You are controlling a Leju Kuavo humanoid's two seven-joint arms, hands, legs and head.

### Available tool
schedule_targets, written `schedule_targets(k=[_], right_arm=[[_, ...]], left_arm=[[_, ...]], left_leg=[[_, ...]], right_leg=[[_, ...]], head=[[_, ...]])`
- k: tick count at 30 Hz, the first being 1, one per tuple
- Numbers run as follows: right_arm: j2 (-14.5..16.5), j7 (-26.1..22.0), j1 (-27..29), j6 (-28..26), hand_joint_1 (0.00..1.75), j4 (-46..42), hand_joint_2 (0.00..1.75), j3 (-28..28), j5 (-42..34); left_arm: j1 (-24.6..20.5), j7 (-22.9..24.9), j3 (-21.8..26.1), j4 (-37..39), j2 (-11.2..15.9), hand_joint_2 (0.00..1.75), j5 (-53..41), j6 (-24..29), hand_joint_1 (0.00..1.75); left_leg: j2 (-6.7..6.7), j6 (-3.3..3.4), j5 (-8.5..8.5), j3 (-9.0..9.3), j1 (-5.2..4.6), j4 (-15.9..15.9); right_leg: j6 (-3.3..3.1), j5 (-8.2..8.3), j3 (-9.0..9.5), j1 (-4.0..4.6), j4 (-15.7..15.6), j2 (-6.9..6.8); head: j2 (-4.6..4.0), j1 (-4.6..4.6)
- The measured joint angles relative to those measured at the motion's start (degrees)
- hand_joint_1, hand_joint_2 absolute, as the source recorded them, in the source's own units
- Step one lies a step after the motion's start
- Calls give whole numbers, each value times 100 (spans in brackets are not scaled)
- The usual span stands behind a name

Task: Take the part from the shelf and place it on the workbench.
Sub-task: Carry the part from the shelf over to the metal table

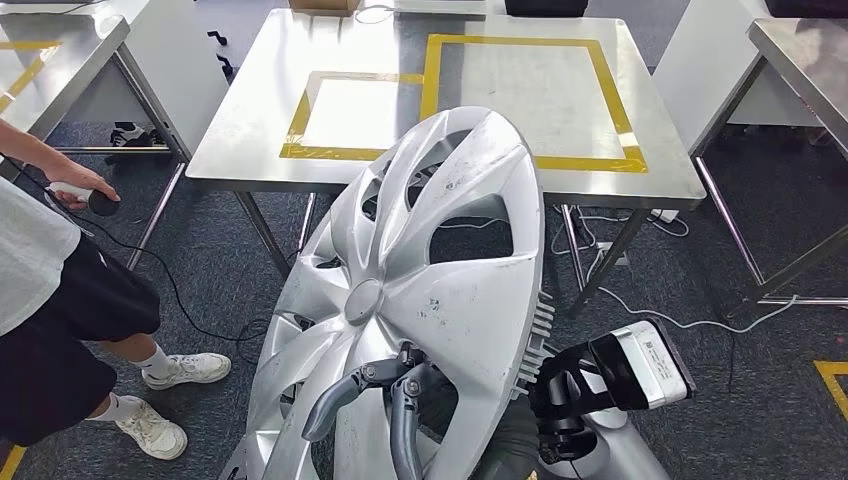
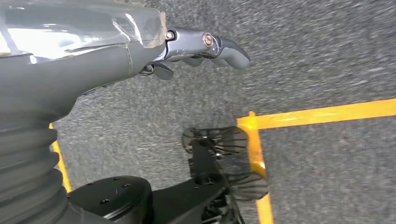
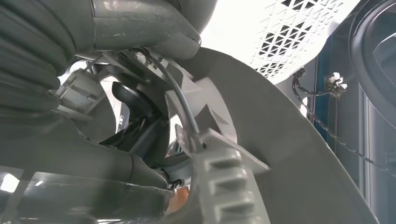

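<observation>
1. Large silver plastic spoked wheel cover (image 1: 420, 290) sits centre to lower centre of the head view, tilted, face toward the camera, held up above the dark carpet floor (image 1: 720, 210); not on any desk.
2. Right hand (image 1: 400, 400) at bottom centre of the head view: grey fingers (image 1: 335, 400) hook through a spoke opening at the cover's lower part and hold it. Right wrist view is a close look at the cover's ribbed back side (image 3: 280, 140).
3. Left hand (image 2: 205, 46) in the upper middle of the left wrist view, above grey carpet with yellow tape; fingers extended, nothing in them.
4. Steel desk with yellow tape rectangles (image 1: 250, 120) at top centre of the head view, beyond the cover, well apart from it.
5. More steel desks at upper left (image 1: 60, 60) and upper right (image 1: 800, 50).
6. Person in white top and black shorts (image 1: 50, 300) at the left edge, hand on a small dark round device (image 1: 100, 203); white sneakers (image 1: 170, 400) on the floor.
</observation>
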Motion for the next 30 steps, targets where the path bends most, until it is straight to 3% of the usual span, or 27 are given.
schedule_targets(k=[2, 4, 6, 8, 10, 12, 13, 14, 16, 17, 18, 20, 22, 24, 26, 27, 28, 29, 30], right_arm=[[-11, 0, -13, 13, 175, 2, 175, 8, -1], [-19, 0, -27, 26, 175, 4, 175, 18, -3], [-22, 0, -31, 33, 175, 4, 175, 27, -3], [-23, 0, -37, 36, 175, 4, 175, 32, -3], [-25, 0, -34, 37, 175, 5, 175, 37, -3], [-29, 0, -26, 39, 175, 10, 175, 45, -4], [-31, -1, -25, 41, 175, 12, 175, 48, -4], [-31, -1, -26, 44, 175, 14, 175, 50, -5], [-33, -4, -27, 50, 175, 24, 175, 54, -8], [-34, -8, -28, 54, 175, 31, 175, 57, -10], [-34, -13, -27, 56, 175, 38, 175, 60, -12], [-31, -21, -34, 60, 175, 40, 175, 66, -16], [-32, -26, -51, 61, 175, 36, 175, 71, -17], [-39, -28, -59, 62, 175, 35, 175, 77, -18], [-50, -28, -47, 62, 175, 40, 175, 86, -19], [-58, -28, -40, 62, 175, 43, 175, 93, -20], [-68, -28, -37, 62, 175, 45, 175, 99, -22], [-79, -28, -35, 62, 175, 48, 175, 105, -26], [-90, -28, -34, 62, 175, 51, 175, 110, -31]], left_arm=[[-6, 0, 4, 0, -7, 175, -20, 5, 0], [-12, 0, 7, 0, -4, 175, -44, 14, 0], [-24, 0, 8, -1, 1, 175, -63, 20, 0], [-36, 0, 9, -4, 5, 175, -75, 22, 0], [-28, 0, 9, -5, 8, 175, -78, 25, 0], [-16, 1, 9, -4, 9, 175, -83, 25, 0], [-14, 2, 9, -4, 9, 175, -89, 24, 0], [-13, 8, 10, -4, 12, 175, -102, 23, 0], [-5, 23, 11, 1, 36, 175, -136, 21, 0], [-2, 38, 15, 4, 55, 175, -156, 19, 0], [0, 49, 21, 6, 73, 175, -175, 15, 0], [-9, 69, 42, 2, 86, 175, -208, 9, 0], [-20, 72, 60, -5, 81, 175, -225, 6, 0], [-27, 73, 78, -9, 72, 175, -237, 4, 0], [-23, 76, 99, -9, 58, 175, -252, -2, 0], [-20, 79, 107, -9, 50, 175, -261, -8, 0], [-17, 85, 111, -9, 41, 175, -268, -16, 0], [-17, 91, 116, -9, 30, 175, -274, -27, 0], [-15, 97, 122, -9, 22, 175, -278, -38, 0]], left_leg=[[-4, -66, -110, 79, -15, 5], [1, -128, -162, 105, -18, 41], [23, -171, -157, 27, 0, 258], [48, -235, -212, -321, 27, 819], [63, -307, -455, -807, 51, 1469], [73, -331, -660, -1126, 61, 1665], [75, -315, -614, -1164, 58, 1510], [76, -275, -417, -1127, 50, 1207], [72, -127, 279, -989, -6, 481], [73, -60, 539, -932, -39, 238], [76, -6, 686, -891, -71, 88], [87, 45, 653, -762, -81, -34], [78, 89, 612, -570, -62, -136], [62, 113, 527, -421, -51, -167], [50, 111, 417, -315, -47, -164], [40, 103, 360, -250, -45, -162], [25, 88, 301, -172, -43, -160], [12, 67, 233, -88, -39, -158], [2, 41, 160, -25, -39, -152]], right_leg=[[-111, 198, 217, 27, -510, 1], [-266, 155, 283, 47, -563, 11], [-353, 122, 374, 22, -572, 28], [-412, 42, 480, 0, -580, 37], [-434, -56, 579, 5, -579, 44], [-429, -174, 721, 14, -579, 60], [-423, -242, 815, 22, -579, 67], [-417, -314, 916, 33, -581, 69], [-396, -451, 1076, 56, -594, 80], [-373, -512, 1128, 67, -614, 88], [-345, -540, 1179, 77, -626, 98], [-255, -537, 1242, 96, -616, 99], [-184, -499, 1140, 96, -318, 80], [-189, -586, 729, 78, 352, 67], [-236, -888, 205, 58, 924, 66], [-241, -1036, 29, 49, 997, 64], [-206, -1085, -57, 35, 890, 62], [-135, -990, -70, 19, 626, 57], [-36, -731, -36, 0, 255, 48]], head=[[0, -4], [0, -11], [0, -16], [0, -20], [0, -25], [0, -28], [0, -28], [0, -28], [0, -22], [0, -18], [0, -20], [0, -26], [0, -18], [0, -5], [0, -4], [0, -4], [0, -4], [0, -3], [0, -2]])
